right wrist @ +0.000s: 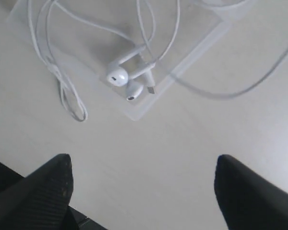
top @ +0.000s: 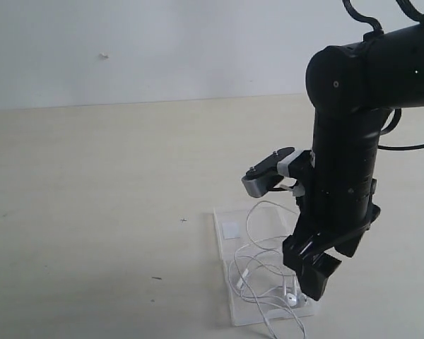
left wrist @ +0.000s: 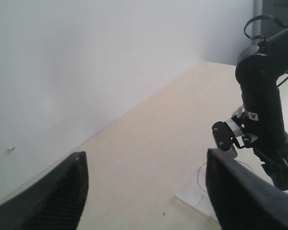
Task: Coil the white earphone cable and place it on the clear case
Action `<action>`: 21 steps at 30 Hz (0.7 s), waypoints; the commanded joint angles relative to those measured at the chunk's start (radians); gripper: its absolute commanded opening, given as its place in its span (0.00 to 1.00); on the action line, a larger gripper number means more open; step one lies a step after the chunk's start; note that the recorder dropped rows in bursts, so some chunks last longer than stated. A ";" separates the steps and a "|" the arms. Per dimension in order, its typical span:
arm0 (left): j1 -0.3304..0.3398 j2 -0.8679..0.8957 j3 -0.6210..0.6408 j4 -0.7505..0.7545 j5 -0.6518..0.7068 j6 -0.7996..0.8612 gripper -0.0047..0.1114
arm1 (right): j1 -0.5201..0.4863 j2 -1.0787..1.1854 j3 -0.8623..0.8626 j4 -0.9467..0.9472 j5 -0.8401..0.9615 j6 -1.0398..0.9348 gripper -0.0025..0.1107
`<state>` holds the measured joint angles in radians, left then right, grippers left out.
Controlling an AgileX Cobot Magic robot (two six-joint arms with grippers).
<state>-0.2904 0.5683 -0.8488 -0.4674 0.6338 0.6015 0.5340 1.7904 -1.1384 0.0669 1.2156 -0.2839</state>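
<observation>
The clear case [top: 230,248] lies flat on the table, its small white sticker [top: 231,229] on the far half. The white earphone cable [top: 253,263] rests on it in loose loops, and some loops spill over the near edge. In the right wrist view the two earbuds [right wrist: 118,75] lie side by side near a corner of the case [right wrist: 192,48], with a cable loop [right wrist: 69,98] on the bare table. My right gripper [right wrist: 141,160] is open and empty, above the bare table just right of the near end of the case [top: 312,282]. My left gripper [left wrist: 144,191] is open and empty, far off to the left.
The pale table [top: 99,212] meets a white wall [top: 162,42] at the back. The black right arm [top: 346,183] stands over the case's right side, with its wrist camera [top: 268,173] jutting left. From the left wrist view that arm [left wrist: 264,105] hides part of the case [left wrist: 192,189].
</observation>
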 commanded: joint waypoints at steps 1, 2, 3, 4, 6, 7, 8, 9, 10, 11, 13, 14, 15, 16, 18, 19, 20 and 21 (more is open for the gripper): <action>0.002 -0.005 -0.003 -0.007 0.007 -0.005 0.62 | 0.002 -0.020 -0.008 -0.067 -0.011 0.052 0.70; 0.002 -0.005 -0.003 -0.007 0.009 -0.005 0.62 | 0.002 -0.024 -0.008 -0.080 -0.011 0.052 0.70; 0.002 -0.005 -0.003 -0.007 0.011 -0.005 0.62 | 0.002 -0.032 -0.008 -0.082 -0.011 0.055 0.70; 0.002 -0.005 -0.003 -0.007 0.011 -0.005 0.62 | 0.002 -0.038 -0.008 -0.087 -0.020 0.057 0.70; 0.002 -0.005 -0.003 -0.007 0.011 -0.003 0.62 | 0.002 -0.054 -0.008 -0.087 -0.057 0.059 0.70; 0.002 -0.005 -0.003 -0.007 0.011 -0.003 0.62 | 0.002 -0.064 -0.008 -0.087 -0.075 0.059 0.70; 0.002 -0.005 -0.003 -0.007 0.011 -0.003 0.62 | 0.002 -0.072 -0.008 -0.098 -0.090 0.071 0.69; 0.002 -0.005 -0.003 -0.007 0.011 -0.003 0.62 | 0.002 -0.082 -0.008 -0.113 -0.103 0.088 0.67; 0.002 -0.005 -0.003 -0.007 0.011 -0.003 0.62 | 0.002 -0.090 -0.008 -0.125 -0.114 0.100 0.66; 0.002 -0.005 -0.003 -0.007 0.011 -0.003 0.62 | 0.002 -0.099 -0.008 -0.135 -0.130 0.117 0.63; 0.002 -0.005 -0.003 -0.007 0.011 -0.003 0.62 | 0.002 -0.119 -0.008 -0.162 -0.157 0.162 0.54; 0.002 -0.005 -0.003 -0.007 0.011 -0.003 0.62 | 0.002 -0.130 -0.008 -0.172 -0.169 0.175 0.47; 0.002 -0.005 -0.003 -0.007 0.011 -0.003 0.62 | 0.002 -0.142 -0.008 -0.174 -0.181 0.186 0.39; 0.002 -0.005 -0.003 -0.007 0.011 -0.003 0.61 | 0.002 -0.154 -0.008 -0.177 -0.190 0.199 0.29; 0.002 -0.005 -0.003 -0.007 0.013 -0.003 0.57 | 0.002 -0.180 -0.004 -0.177 -0.211 0.209 0.09; 0.002 -0.005 -0.003 -0.007 0.016 -0.003 0.51 | 0.002 -0.197 0.001 -0.177 -0.222 0.222 0.02; 0.002 -0.005 -0.003 -0.007 0.019 -0.003 0.43 | 0.002 -0.217 0.007 -0.177 -0.242 0.238 0.03; 0.002 -0.005 -0.003 -0.007 0.023 -0.003 0.35 | 0.002 -0.241 0.017 -0.175 -0.265 0.257 0.02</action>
<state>-0.2904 0.5683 -0.8488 -0.4674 0.6493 0.6015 0.5340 1.6044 -1.1387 -0.0982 1.0012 -0.0678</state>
